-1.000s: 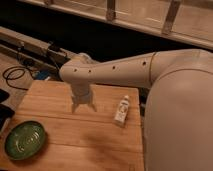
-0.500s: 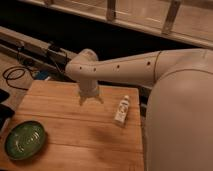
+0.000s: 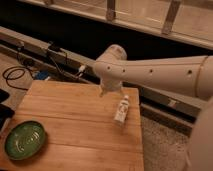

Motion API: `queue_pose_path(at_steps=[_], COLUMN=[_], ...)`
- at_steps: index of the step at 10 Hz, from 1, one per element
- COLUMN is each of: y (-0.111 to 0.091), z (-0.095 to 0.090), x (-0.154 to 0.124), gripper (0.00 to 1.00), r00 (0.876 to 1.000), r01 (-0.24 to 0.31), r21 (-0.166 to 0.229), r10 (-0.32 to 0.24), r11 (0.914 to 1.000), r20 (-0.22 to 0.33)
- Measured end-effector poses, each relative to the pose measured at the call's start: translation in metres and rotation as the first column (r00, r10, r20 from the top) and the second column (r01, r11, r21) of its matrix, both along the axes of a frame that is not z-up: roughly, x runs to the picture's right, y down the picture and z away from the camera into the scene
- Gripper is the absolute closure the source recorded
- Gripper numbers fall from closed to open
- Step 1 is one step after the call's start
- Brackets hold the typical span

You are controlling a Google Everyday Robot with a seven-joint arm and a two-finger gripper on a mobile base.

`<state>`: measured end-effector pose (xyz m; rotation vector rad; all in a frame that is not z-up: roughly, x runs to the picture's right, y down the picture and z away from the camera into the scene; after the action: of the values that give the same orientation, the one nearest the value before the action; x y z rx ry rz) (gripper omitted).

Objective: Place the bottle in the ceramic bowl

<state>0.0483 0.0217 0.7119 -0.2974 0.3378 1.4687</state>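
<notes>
Atop one table [image 3: 75,117], one bottle [image 3: 121,111], one bowl [image 3: 25,140], spread fingers [image 3: 106,91] near bottle

The arm [image 3: 165,75] was smooth off-white, a thick tube with a row of small dark holes along its side; it ended in a rounded, domed wrist joint [image 3: 114,62]; the gripper [image 3: 108,90], equally pale, hung beneath that joint above the wooden table's [image 3: 75,115] far edge, jaws parted; a broad white body shell [image 3: 202,145] curved at the right.

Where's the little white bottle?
In the camera view, the bottle lies near the wooden table's right edge, just right of the gripper, far from the green bowl.
</notes>
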Motion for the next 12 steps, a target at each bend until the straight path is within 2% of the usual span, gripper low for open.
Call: queue_pose_path(at_steps=[1,2,6,8,10,11,12], y=[0.001,0.0,0.002,0.009,0.031,0.047,0.053], z=[-0.009,-0.012,-0.01,0.006,0.036,0.055,0.06], x=[0.027,0.036,0.033,0.027,0.042,0.054,0.055], gripper=[0.35,0.35,0.35,0.35,0.35,0.35,0.35], r00=[0.999,0.999,0.999,0.999,0.993,0.988,0.987], r01=[-0.034,-0.043,-0.04,-0.052,-0.122,-0.151,-0.162], r21=[0.026,0.035,0.027,-0.018,-0.06,-0.093,-0.106], r10=[0.035,0.044,0.04,0.052,0.122,0.15,0.161], r11=[0.9991,0.9985,0.9988,0.9985,0.9908,0.9841,0.9811], r20=[-0.009,-0.014,-0.011,0.002,0.003,-0.017,-0.021])
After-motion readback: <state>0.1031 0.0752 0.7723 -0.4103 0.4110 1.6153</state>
